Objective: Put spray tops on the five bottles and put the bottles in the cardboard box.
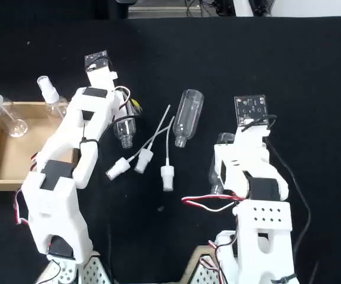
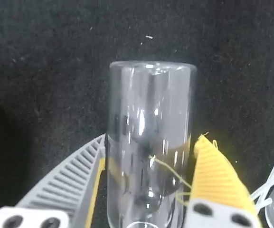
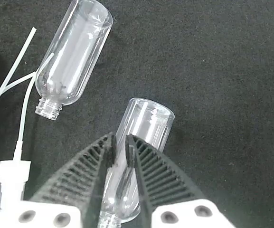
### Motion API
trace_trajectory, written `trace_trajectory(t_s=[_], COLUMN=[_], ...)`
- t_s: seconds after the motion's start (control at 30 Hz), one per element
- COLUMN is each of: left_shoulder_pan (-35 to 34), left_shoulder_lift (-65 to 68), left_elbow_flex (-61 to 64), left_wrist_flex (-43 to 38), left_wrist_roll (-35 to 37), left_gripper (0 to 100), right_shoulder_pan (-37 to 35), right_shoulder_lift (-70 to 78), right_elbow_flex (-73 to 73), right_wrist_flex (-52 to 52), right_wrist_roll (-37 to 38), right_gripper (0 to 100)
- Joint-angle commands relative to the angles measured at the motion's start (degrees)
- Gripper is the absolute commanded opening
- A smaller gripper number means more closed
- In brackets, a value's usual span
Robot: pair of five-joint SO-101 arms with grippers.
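**Three tops loose, one bottle about to be gripped**

Three spray tops (image 1: 143,160) lie on the table (image 1: 276,71), just beside the open neck of one bottle (image 2: 151,104). My left hand (image 2: 151,140) has that bottle between its closing grey and yellow fingers, base pointing away from the wrist. From above, its long axis runs away from the arms with the neck toward the tops, so my left arm is the nearer one to them. That arm is stretched forward and low beside the cardboard box (image 1: 5,157), where two topped bottles (image 1: 7,118) lie.

My right hand (image 3: 119,142) is all but closed on nothing. It hangs over a second bottle (image 3: 144,123) whose length runs in line with the fingers. I doubt it touches the bottle, but I can't be sure. A third bottle (image 3: 72,61) lies uncapped farther out, near the tops' tubes.
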Motion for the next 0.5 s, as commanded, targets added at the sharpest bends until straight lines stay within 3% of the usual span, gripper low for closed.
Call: trace_trajectory(t_s=[0.0, 0.2, 0.33, 0.47], left_shoulder_pan=[1.0, 1.7, 1.7, 2.5], left_shoulder_lift=[-1.2, -1.3, -1.8, -5.5], left_elbow_flex=[-1.9, -4.6, -11.5, -18.6], left_wrist_flex=[2.3, 7.0, 16.1, 27.3], left_wrist_roll=[-0.5, -0.5, -1.0, -6.8], left_gripper=[23, 3, 6, 6], right_shoulder_pan=[-0.7, -0.6, -0.5, -0.4], right_shoulder_lift=[0.1, 0.1, 0.1, 0.1], right_elbow_flex=[-0.4, -0.4, -0.3, -0.3], right_wrist_flex=[-1.4, -1.4, -1.4, -1.4], right_wrist_roll=[0.2, 0.2, 0.2, 0.2], right_gripper=[1.5, 1.5, 1.5, 1.5])
